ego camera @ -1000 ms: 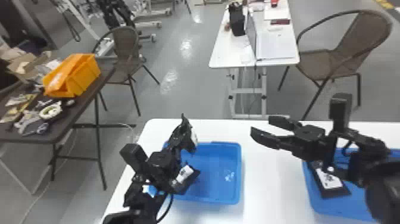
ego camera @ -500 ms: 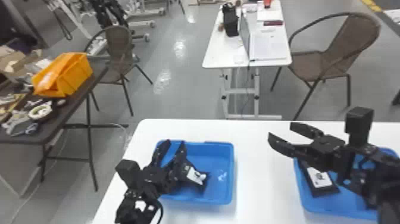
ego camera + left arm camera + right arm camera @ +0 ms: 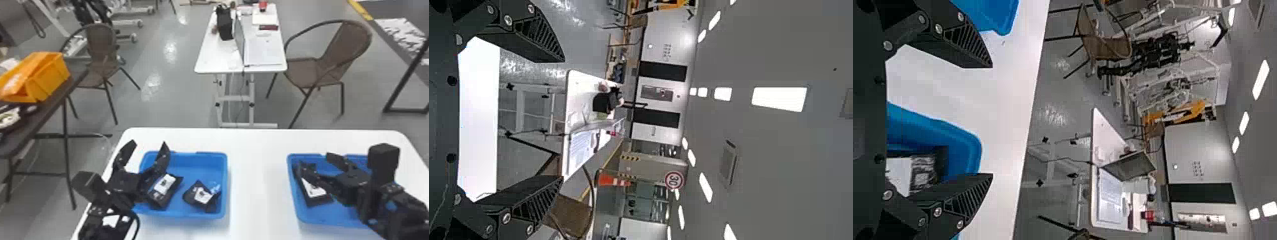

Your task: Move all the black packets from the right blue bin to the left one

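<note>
My left gripper (image 3: 145, 150) is open above the left edge of the left blue bin (image 3: 225, 178), where two black packets lie: one (image 3: 164, 188) beside the gripper, another (image 3: 201, 195) nearer the bin's right wall. Nothing is between the left gripper's fingers (image 3: 561, 117). Over the right blue bin (image 3: 293, 204) my right gripper (image 3: 316, 162) stands open. Below it a black packet (image 3: 314, 191) with a white label leans along that bin's left side. In the right wrist view, my right gripper (image 3: 993, 120) has spread fingers, with the packet (image 3: 923, 170) in the bin behind them.
The white table (image 3: 258, 178) lies bare between the two bins. At the left, a dark side table (image 3: 48, 111) holds an orange bin (image 3: 48, 76). Beyond the work table are a white desk (image 3: 210, 48) with a laptop and two brown chairs.
My left gripper has opened and drawn back leftward from the packet, which now lies in the left bin. My right gripper has come over the right bin. The head view has shifted too.
</note>
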